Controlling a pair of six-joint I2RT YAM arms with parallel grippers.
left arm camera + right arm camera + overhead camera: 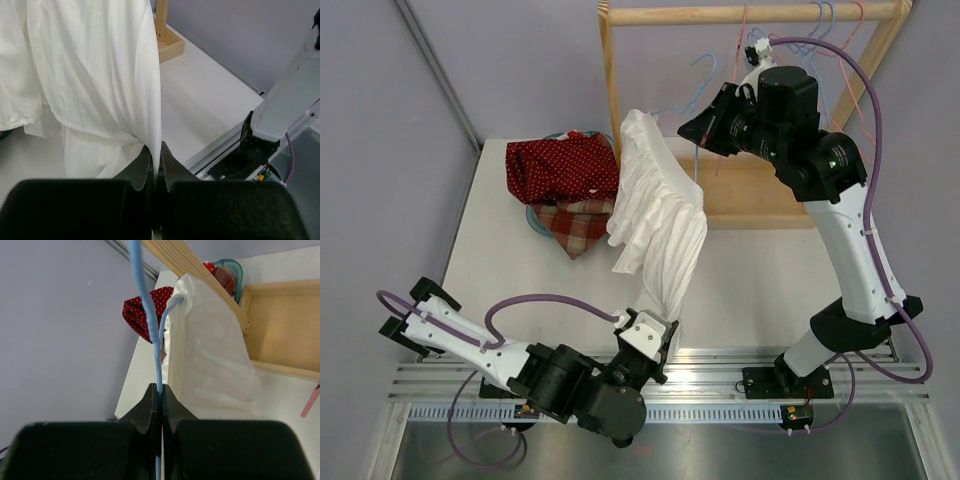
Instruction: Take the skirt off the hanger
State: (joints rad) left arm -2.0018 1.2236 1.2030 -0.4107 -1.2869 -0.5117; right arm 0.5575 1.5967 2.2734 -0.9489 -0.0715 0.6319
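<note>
**Grip state.** The right pincer (161,390) is closed on the blue wire of the hanger (146,310), beside the left post of the rack (750,14). The left pincer (160,155) is closed on the lower edge of the skirt (660,220), well clear of the rack on its near side, above the table (510,280).

**Purpose of the hold.** One arm fixes the hanger and the other holds the fabric. Judged from this, a pull on the hem loads the waistband against the hanger instead of swinging both together. The cloth looks thin and slack, so it will likely stretch before it slips.

**Skirt position.** The waistband sits on the hanger next to the rack's left post. The skirt is not yet off.

**Orientation.** The long axis runs from the waistband at the rack, slanting down and away from it to the pinched hem. The waistband end points at the rack; the hem end points away. The folds hang loose on the side away from the rack.

**Other items.** A red cloth (560,165) lies left of the rack, just beside the skirt.
</note>
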